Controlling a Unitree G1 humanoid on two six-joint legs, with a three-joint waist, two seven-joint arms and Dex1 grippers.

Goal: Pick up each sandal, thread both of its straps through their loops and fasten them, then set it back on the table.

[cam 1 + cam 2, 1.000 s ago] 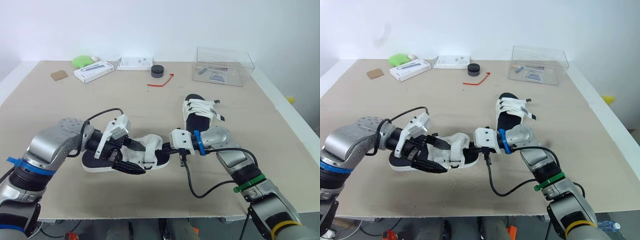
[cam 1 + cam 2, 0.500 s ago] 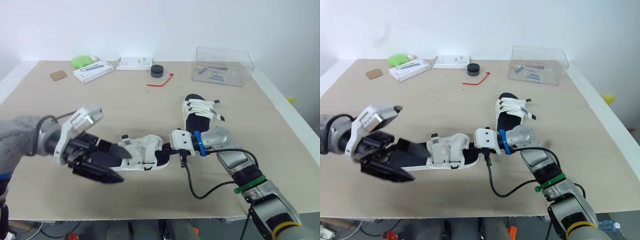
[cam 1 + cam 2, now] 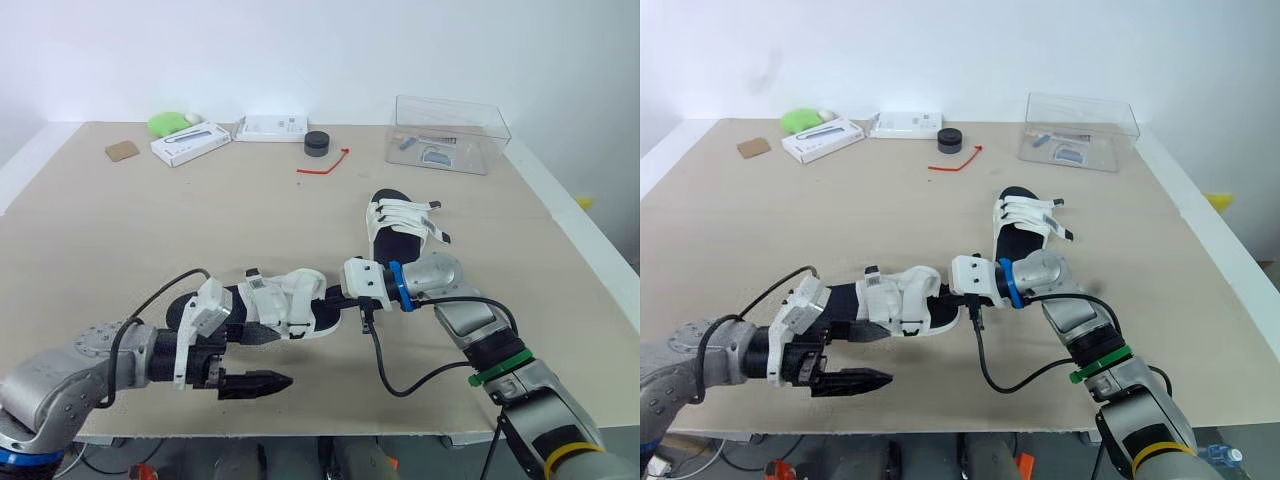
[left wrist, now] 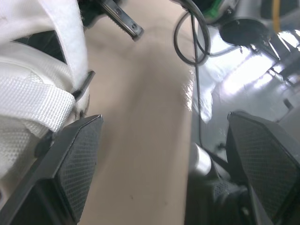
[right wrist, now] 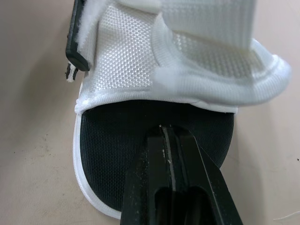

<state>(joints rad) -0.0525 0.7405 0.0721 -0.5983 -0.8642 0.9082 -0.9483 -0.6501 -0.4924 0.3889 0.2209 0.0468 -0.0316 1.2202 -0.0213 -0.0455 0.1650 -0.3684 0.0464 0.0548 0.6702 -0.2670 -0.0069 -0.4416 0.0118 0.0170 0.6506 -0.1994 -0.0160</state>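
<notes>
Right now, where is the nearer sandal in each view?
Left eye view: nearer sandal, lower centre.
Right eye view: lower centre, slightly left.
Left wrist view: its white straps beside the open left claw.
Right wrist view: its white upper ahead of the shut right claw.
Landmark: black cable beside it, both eye views and left wrist view.
</notes>
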